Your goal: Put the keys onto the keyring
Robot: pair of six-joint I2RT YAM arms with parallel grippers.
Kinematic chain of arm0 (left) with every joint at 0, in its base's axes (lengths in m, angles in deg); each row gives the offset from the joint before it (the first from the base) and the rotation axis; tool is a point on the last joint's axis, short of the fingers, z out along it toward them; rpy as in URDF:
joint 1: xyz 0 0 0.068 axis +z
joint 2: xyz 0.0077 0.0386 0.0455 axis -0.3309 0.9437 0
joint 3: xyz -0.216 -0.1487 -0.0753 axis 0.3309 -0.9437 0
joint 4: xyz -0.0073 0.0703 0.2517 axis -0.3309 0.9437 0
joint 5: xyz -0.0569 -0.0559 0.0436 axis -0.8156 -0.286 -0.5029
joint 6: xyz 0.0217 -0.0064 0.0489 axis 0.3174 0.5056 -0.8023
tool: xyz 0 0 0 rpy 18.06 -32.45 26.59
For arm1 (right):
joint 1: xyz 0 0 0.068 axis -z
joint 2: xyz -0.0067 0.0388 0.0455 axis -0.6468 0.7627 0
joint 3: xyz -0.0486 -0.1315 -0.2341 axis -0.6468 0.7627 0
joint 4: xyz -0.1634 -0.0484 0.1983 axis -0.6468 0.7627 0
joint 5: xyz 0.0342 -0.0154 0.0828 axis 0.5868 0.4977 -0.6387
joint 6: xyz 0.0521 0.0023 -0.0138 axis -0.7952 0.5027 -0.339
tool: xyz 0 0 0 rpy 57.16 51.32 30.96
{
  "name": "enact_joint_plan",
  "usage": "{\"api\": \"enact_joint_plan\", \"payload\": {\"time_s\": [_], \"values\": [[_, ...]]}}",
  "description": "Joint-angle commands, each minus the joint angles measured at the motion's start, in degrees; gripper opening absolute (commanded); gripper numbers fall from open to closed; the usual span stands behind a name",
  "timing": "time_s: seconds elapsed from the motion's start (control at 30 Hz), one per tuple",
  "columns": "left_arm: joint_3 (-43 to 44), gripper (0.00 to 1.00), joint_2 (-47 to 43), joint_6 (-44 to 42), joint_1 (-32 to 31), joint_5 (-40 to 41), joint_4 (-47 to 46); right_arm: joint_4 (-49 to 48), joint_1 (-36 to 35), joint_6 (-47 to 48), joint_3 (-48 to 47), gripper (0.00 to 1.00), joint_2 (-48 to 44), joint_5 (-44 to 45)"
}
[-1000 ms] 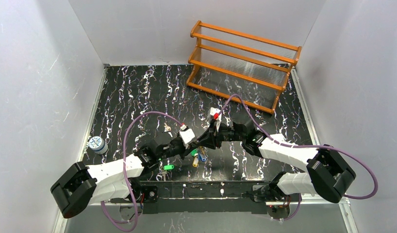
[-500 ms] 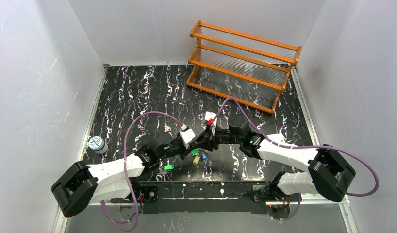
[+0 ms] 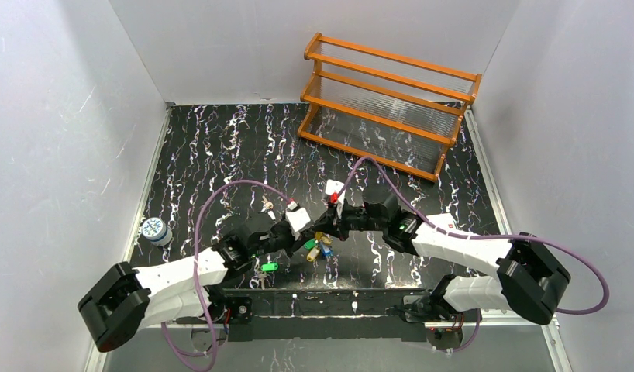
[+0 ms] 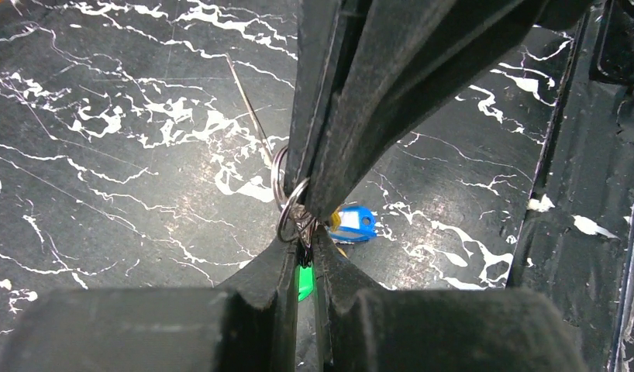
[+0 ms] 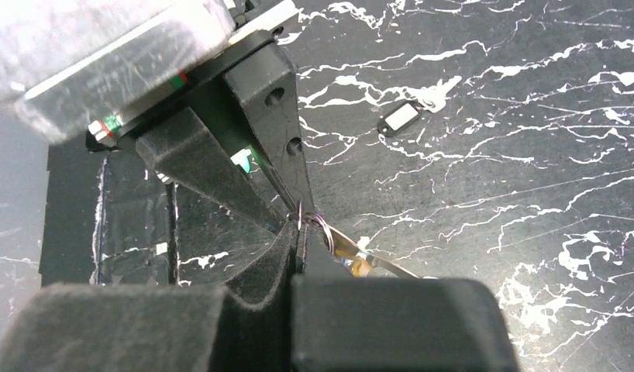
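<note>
My two grippers meet tip to tip over the middle of the table. The left gripper point(image 4: 305, 235) is shut on a bunch of keys point(image 3: 318, 246) by their small steel rings point(image 4: 288, 203). A green key head point(image 4: 304, 284) shows between its fingers and a blue one point(image 4: 354, 223) hangs beyond. The right gripper point(image 5: 301, 225) is shut on a thin silvery loop point(image 5: 322, 230), the keyring as far as I can tell. A key blade point(image 5: 380, 265) sticks out beside it. A key blade, seen edge-on, runs up-left from the pinch.
A loose green key point(image 3: 267, 267) lies near the front edge and another key point(image 3: 266, 204) behind the left arm. A dark-headed key point(image 5: 401, 118) lies apart. The blue-white can point(image 3: 154, 230) stands at the left, and the orange rack point(image 3: 387, 101) at the back right.
The right gripper has moved a little left to the left gripper's tips and has closed. The left gripper stays shut on the bunch.
</note>
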Motion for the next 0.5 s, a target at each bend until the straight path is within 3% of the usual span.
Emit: {"api": "enact_joint_plan", "payload": {"time_s": [0.0,0.23,0.47], "values": [[-0.6,0.06,-6.5,-2.0,-0.3,0.1,-2.6,1.9,1.4,0.1,0.6,0.01,-2.4,-3.8],[-2.3,0.35,-16.2,-3.1,-0.3,3.2,0.0,0.2,5.9,1.8,1.7,0.01,-5.1,-16.8],[-2.1,0.43,-24.5,-2.0,-0.3,3.0,4.9,-6.2,11.8,-0.8,4.2,0.01,-7.3,-29.6]]}}
